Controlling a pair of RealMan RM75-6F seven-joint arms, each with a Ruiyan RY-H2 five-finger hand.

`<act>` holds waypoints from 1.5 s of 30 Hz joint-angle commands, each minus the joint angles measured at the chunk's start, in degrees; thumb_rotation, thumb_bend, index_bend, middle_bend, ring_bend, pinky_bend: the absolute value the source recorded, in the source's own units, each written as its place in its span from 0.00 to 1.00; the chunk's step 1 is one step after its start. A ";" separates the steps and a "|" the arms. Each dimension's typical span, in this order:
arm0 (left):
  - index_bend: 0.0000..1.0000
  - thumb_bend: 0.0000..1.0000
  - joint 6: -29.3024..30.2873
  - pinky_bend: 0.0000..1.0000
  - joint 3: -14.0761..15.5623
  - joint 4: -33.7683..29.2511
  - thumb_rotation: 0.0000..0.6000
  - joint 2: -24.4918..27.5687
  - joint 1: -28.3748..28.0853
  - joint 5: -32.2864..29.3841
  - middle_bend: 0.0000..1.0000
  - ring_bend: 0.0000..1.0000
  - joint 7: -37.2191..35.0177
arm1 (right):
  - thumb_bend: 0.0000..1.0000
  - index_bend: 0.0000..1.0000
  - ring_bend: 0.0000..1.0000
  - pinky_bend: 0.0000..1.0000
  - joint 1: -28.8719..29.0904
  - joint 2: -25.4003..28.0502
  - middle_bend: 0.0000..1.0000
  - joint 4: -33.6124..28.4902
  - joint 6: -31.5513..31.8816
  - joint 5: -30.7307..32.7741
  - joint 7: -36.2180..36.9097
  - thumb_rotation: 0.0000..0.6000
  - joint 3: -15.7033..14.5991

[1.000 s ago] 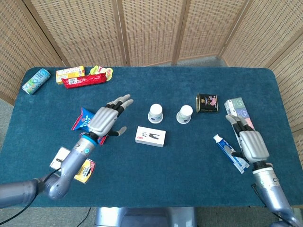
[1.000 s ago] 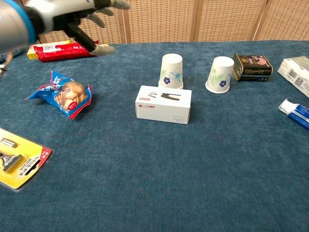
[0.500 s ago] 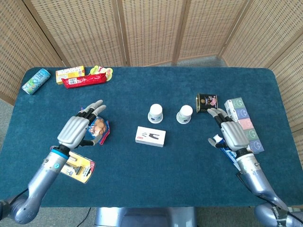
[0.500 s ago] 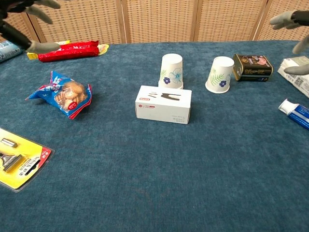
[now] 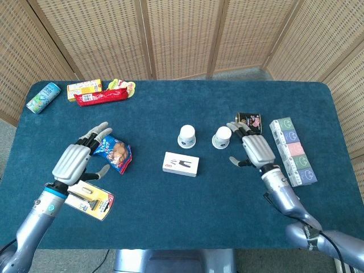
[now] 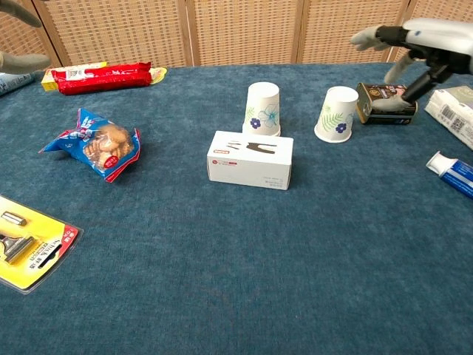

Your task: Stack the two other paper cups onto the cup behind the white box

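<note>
The right hand (image 5: 254, 149) has swung in from the table's right edge over the last second and now hovers, fingers spread and holding nothing, just beside the leaf-print paper cup (image 5: 222, 137), between it and the dark tin (image 5: 249, 123); in the chest view the same hand (image 6: 411, 44) sits above and to the right of that cup (image 6: 336, 114), apart from it. The left hand (image 5: 75, 160) has meanwhile pulled back from the middle of the table toward the near left edge and hangs open and empty beside the blue snack bag (image 5: 115, 153), above the yellow razor card (image 5: 90, 198). Judging by this swap, the right hand is taking the first pick and the leaf-print cup is its likely target, with a grasp not yet made. The goal, the blue-flower paper cup (image 6: 264, 109), stands upside down directly behind the white box (image 6: 250, 160), and the leaf-print cup stands upside down as well, well clear to its right and just beside the tin. Only these two cups show in either view; a third cup cannot be seen, so nothing is stacked. Both cups rest mouth down, so whatever is inside is hidden. Further out lie a toothpaste tube (image 6: 451, 171) and a long pastel packet (image 5: 290, 149) at right, and a red wrapper (image 5: 103, 96), a yellow box (image 5: 84, 88) and a small can (image 5: 42, 98) at the far left
</note>
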 commanded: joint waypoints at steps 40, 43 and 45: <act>0.02 0.40 1.32 0.17 -0.25 2.63 1.00 1.40 5.40 3.92 0.00 0.00 -6.66 | 0.32 0.00 0.00 0.27 13.51 -11.94 0.02 24.06 -13.96 6.16 -1.18 1.00 -0.68; 0.02 0.40 1.64 0.17 -0.31 2.98 1.00 1.41 5.80 4.23 0.00 0.00 -7.38 | 0.31 0.03 0.01 0.37 13.67 -12.63 0.10 25.15 -14.42 6.23 -0.66 1.00 -0.89; 0.02 0.39 1.74 0.17 -0.34 3.25 1.00 1.38 6.03 4.35 0.00 0.00 -7.86 | 0.29 0.13 0.08 0.50 13.89 -13.13 0.18 25.96 -14.64 5.84 -0.09 1.00 -1.03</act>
